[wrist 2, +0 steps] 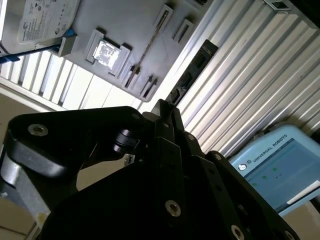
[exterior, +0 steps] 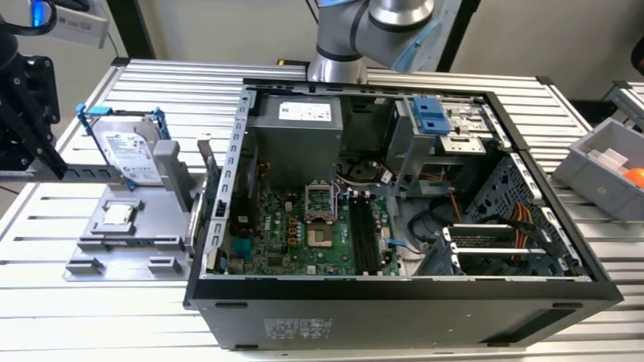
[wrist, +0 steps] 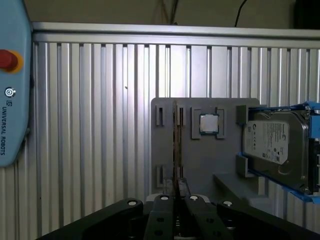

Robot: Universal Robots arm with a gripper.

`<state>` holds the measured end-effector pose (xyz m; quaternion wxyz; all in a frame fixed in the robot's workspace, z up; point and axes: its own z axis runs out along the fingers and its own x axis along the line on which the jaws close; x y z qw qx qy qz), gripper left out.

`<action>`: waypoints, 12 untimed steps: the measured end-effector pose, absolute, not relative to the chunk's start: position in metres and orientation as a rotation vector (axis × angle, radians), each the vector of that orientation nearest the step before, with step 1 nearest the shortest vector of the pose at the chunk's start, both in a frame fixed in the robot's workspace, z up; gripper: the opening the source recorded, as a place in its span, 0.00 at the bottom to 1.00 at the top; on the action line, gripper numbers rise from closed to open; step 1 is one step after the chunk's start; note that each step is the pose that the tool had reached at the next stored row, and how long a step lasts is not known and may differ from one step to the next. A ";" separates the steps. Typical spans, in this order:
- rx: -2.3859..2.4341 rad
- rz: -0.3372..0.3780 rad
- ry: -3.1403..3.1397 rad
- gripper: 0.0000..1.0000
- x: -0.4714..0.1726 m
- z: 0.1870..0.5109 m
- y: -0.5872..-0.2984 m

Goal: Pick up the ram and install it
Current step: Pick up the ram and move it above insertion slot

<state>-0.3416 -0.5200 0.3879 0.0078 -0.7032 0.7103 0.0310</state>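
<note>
Exterior view, arm: a rounded silver tube with a pale blue joint cap, the arm (exterior: 372, 26) comes in above the far wall of the case.
Exterior view, case: a black sheet-metal box (exterior: 403, 290) lies open on its side. Inside it is a green motherboard (exterior: 302, 234) with long black slots.
Exterior view, table: ribbed aluminium slats (exterior: 181, 83) with a matt shine.
Exterior view, fixture: a flat grey moulded plate (exterior: 151, 222) with small raised blocks sits just beside the case, on the exterior view's left.
Exterior view, hard drive: a silver slab (exterior: 131, 151) in a blue-handled frame leans tilted at the fixture's far end.
Exterior view, chip: a small square silver piece (exterior: 118, 215) lies flat in a pocket nearer than the drive.
First wrist view, ram: seen edge-on as 2 thin dark strips (wrist: 175, 145), one is held in the gripper and the other stands in the fixture (wrist: 200, 165) between pairs of grey blocks, beside the chip (wrist: 209, 124). The hard drive (wrist: 272, 142) is further off on the chip's other side.
First wrist view, gripper: the black bolted linkages narrow to slim tips (wrist: 175, 184) that are closed on a ram stick. They line up with the other ram stick but are apart from it.
Second wrist view, gripper: the pointed black tips (wrist 2: 167, 107) are closed on a dark ram stick.
Second wrist view, other ram stick: a fine dark line (wrist 2: 149, 44) seated on the grey plate (wrist 2: 130, 25) next to the chip (wrist 2: 106, 52).
Both wrist views, pendant: a smooth pale blue housing (wrist: 12, 100) (wrist 2: 280, 165) rests on the slats.
</note>
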 end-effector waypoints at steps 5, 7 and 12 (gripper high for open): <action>-2.198 0.096 2.220 0.00 -0.342 0.388 -0.520; -2.198 0.097 2.220 0.00 -0.342 0.388 -0.520; -2.198 0.096 2.220 0.00 -0.338 0.388 -0.520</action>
